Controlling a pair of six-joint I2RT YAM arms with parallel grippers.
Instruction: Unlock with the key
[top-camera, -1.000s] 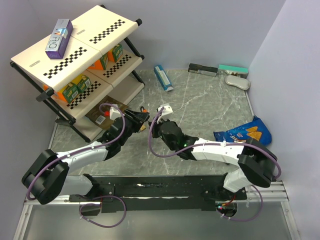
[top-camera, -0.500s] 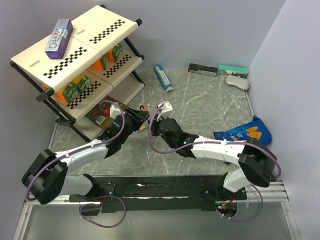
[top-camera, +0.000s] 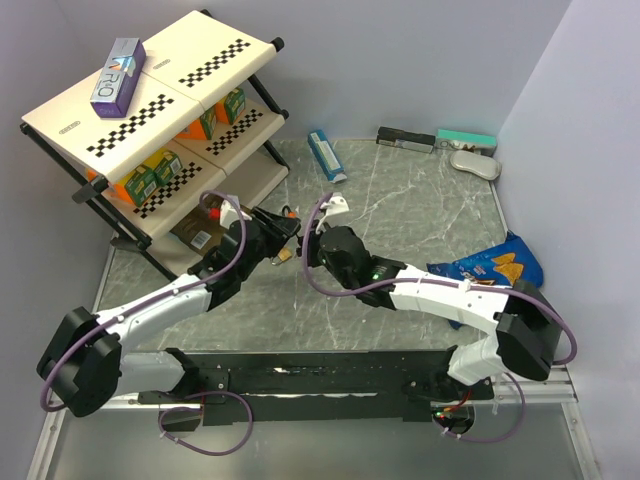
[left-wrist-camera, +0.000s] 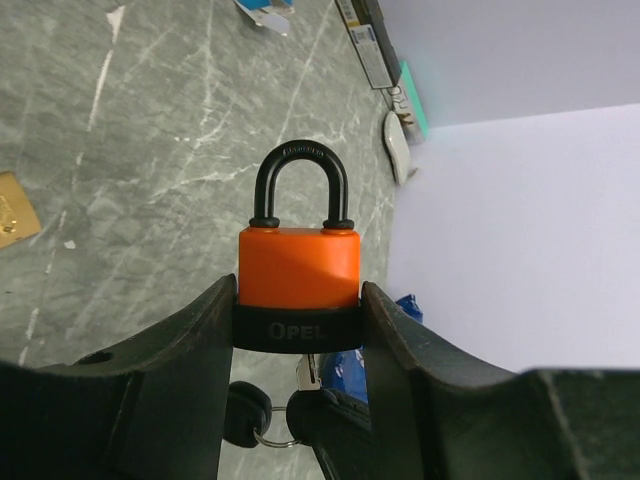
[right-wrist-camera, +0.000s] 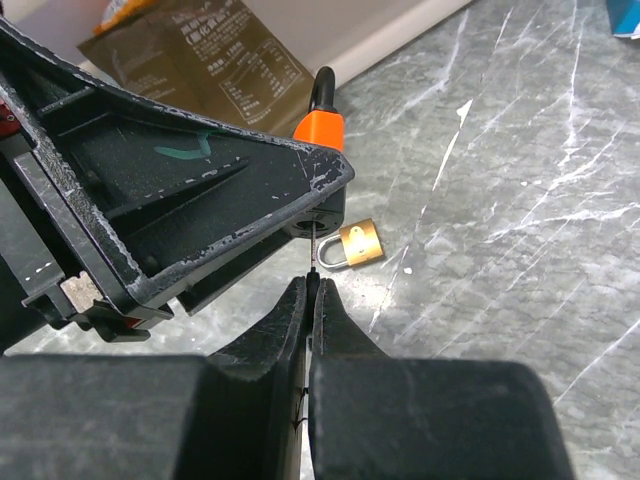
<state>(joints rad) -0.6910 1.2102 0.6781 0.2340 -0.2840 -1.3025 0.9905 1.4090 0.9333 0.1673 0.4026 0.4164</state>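
The left tool (left-wrist-camera: 298, 300) stands about half open and clamps an orange-bodied padlock (left-wrist-camera: 299, 272) with a black steel shackle. One finger (left-wrist-camera: 190, 350) presses on each side of the black band at the padlock's base. The padlock sits upright between the fingers, its shackle closed and pointing away from the wrist.

Directly under the padlock's base, between the left tool's fingers, hangs the small dark key cluster (left-wrist-camera: 247, 408) of black heads, a wire ring and thin metal blades. One silver blade touches the underside of the padlock.

The right tool (right-wrist-camera: 310, 288) is closed tight, its fingertips pinching a black head of that cluster. The blade runs straight out from the tips to the bottom of the padlock. How deep it sits in the keyway cannot be told.

Just beyond the right tool's tips and a little to their right, a small brass padlock (right-wrist-camera: 358, 243) lies on the grey marbled surface (right-wrist-camera: 520, 200), apart from both tools. A brown foil packet (right-wrist-camera: 200, 50) lies beyond the left tool.
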